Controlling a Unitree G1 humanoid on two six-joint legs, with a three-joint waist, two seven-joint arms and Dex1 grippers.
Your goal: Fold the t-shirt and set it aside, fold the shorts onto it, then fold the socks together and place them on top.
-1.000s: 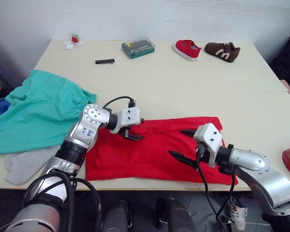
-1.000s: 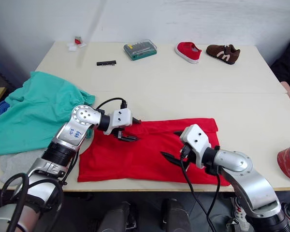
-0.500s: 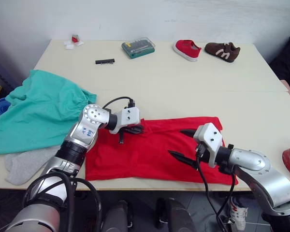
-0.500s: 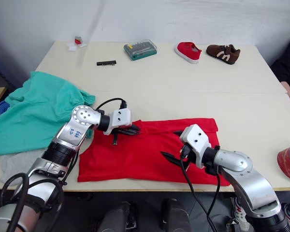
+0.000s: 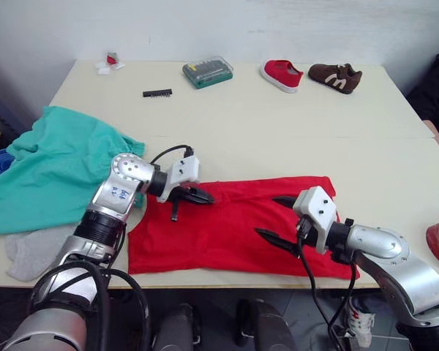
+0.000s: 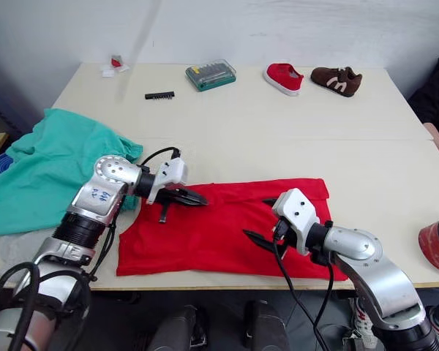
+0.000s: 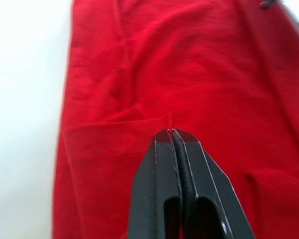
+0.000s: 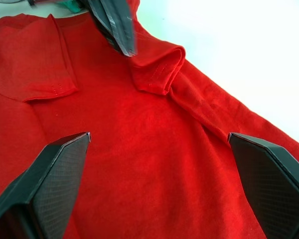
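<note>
While pinched together, left gripper [image 5: 197,196] points across t-shirt [image 5: 227,234].

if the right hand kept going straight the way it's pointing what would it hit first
Most likely the t-shirt. The open right hand points low across the red cloth toward the left hand at the folded sleeve; how high it sits above the cloth is unclear.

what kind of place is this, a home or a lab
Probably a lab or test room, not a home: a plain table against a bare wall, holding a screwdriver bit set, odd shoes and laundry laid out as props.
</note>
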